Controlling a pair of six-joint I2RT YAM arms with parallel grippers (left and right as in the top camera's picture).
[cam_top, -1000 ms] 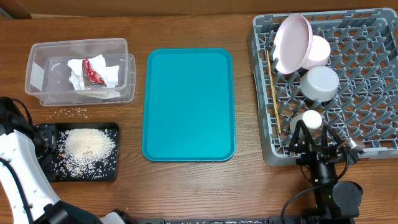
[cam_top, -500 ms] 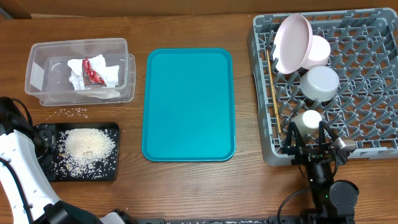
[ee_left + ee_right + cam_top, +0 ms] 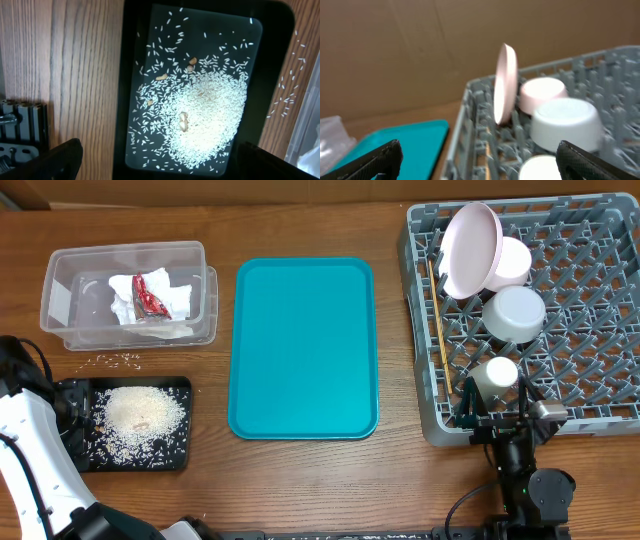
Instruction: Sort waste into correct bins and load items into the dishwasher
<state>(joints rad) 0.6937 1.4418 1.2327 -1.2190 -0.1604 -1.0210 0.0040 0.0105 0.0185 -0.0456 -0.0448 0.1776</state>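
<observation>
R tool [image 3: 497,413] is lowering toward the small white cup [image 3: 496,372] in the grey plastic peg rack [image 3: 600,330]; jaws spread, empty. L tool [image 3: 162,162] spread over shallow black tray [image 3: 122,100] w/ rice grains [image 3: 210,120].

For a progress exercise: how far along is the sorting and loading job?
Done: napkins and wrapper in the clear tub; rice in the black tray; dishes in the rack. In hand: nothing; left tool and right tool open. Left: stray grains on the table.
</observation>
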